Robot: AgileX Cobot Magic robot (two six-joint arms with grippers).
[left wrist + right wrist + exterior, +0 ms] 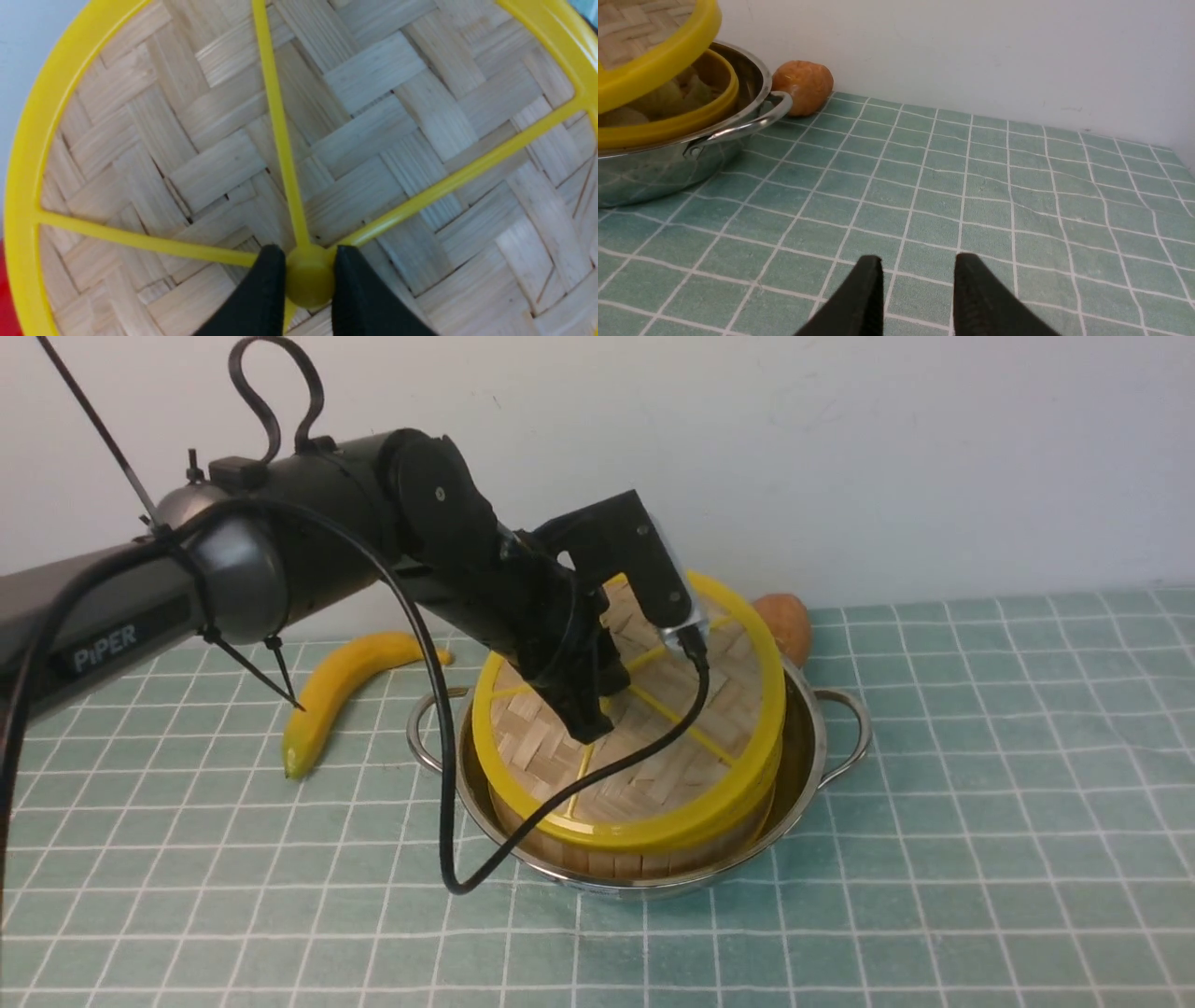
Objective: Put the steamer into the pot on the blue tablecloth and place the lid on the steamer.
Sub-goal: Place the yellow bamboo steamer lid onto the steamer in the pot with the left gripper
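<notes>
Above the steamer (pixel 607 861) in the pot (pixel 810 739), the tilted, yellow-spoked woven lid (pixel 653 775) is pinched at its hub by the left fingers (pixel 261 294), the right fingers (pixel 866 298) apart and empty.

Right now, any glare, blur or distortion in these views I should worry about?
Front view: even soft light, mild shine on the pot rim, nothing blown out. Left wrist view: the lid fills the frame, weave sharp. Right wrist view: pot wall mirrors the blue tablecloth grid; lines look slightly wavy.
</notes>
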